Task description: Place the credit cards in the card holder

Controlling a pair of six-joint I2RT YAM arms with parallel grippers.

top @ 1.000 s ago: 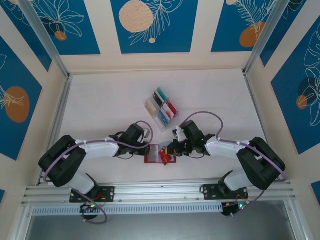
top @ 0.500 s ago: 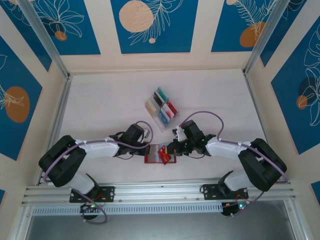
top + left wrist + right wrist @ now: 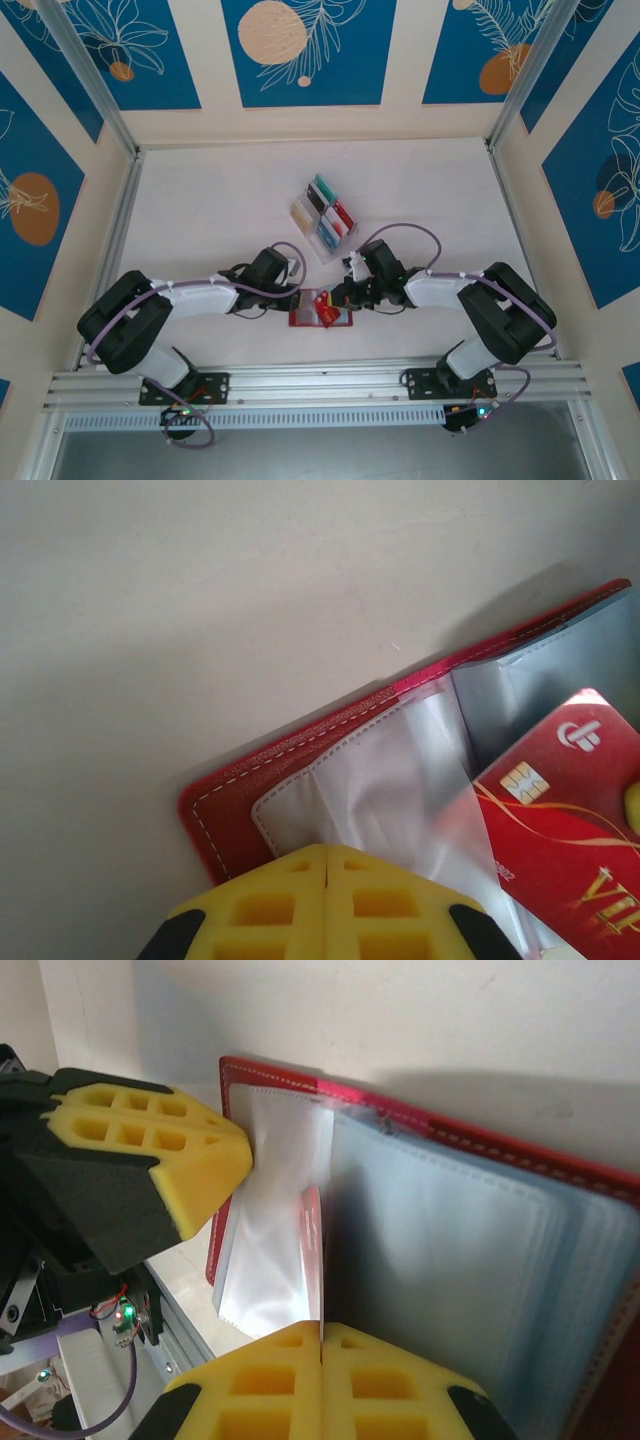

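1. White table runs between pale walls hung with blue panels of leaf and orange-disc prints.
2. Near the table's middle stands a clear slotted rack, with the other credit cards upright in its slots in teal, black, red, beige, blue and white.
3. Well in front of the rack, near the arm bases, the red card holder lies open and flat on the table, its clear inner sleeves facing up.
4. The left gripper sits at the holder's left edge. In the left wrist view its 2 yellow fingers are pressed together, their tips on the clear sleeve of the holder's left half. Whether any sleeve is caught between them cannot be told.
5. The right gripper meets the holder from the right. In the right wrist view its fingers are closed on 1 red credit card, seen edge-on and standing against the clear sleeves near the holder's fold.
6. The left wrist view shows this card's face, with a gold chip and gold lettering, lying over the holder's right half.
7. In the right wrist view the left gripper is just beside the card, at the sleeve's outer edge.
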